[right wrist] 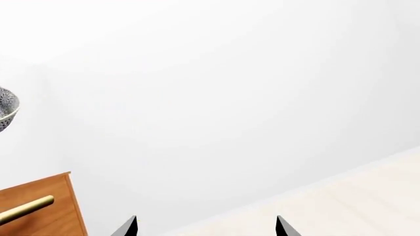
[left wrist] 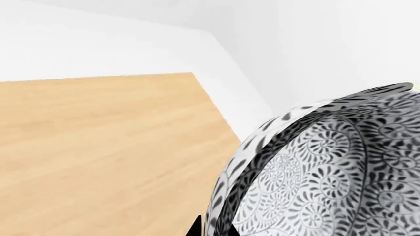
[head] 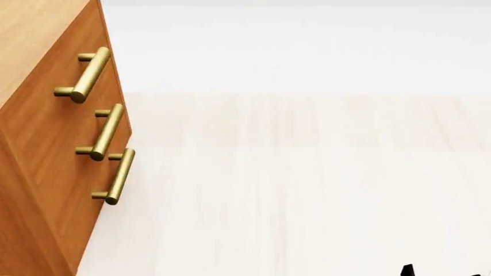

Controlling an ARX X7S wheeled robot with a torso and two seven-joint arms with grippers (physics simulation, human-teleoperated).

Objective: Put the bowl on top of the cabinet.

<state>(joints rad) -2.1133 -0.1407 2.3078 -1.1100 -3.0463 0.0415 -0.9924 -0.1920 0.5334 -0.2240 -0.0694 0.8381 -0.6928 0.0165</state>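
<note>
Carrying phase: the bowl [left wrist: 328, 172] is held aloft by the left arm, close to the left wrist camera, beside and above the cabinet [left wrist: 98, 147] top.
Bowl location: not yet resting on the cabinet; in the right wrist view a sliver of its rim [right wrist: 7, 113] shows high above the cabinet's upper corner [right wrist: 39, 206].
Left jaws: only a dark tip shows at the bowl's rim; judged to be clamped on the bowl, since it hangs tilted in mid-air with nothing under it.
Right gripper [right wrist: 204, 226]: two dark tips set well apart, nothing between them, so released; facing a bare white wall.
Next move, as a judgement: bring the bowl over the light wood top, level it, lower it until the base bears, then release.
Risk: releasing while tilted or near the edge could let it roll off.
Bowl material and shape: deep, round, glossy ceramic look; dense grey-black floral scrollwork on white.
Cabinet: orange-brown wood sides, lighter grained flat top, square edges.
Handles [head: 86, 75]: three brass cylindrical bars on short posts, seen in the head view.
Floor [head: 307, 190]: pale planks.
</note>
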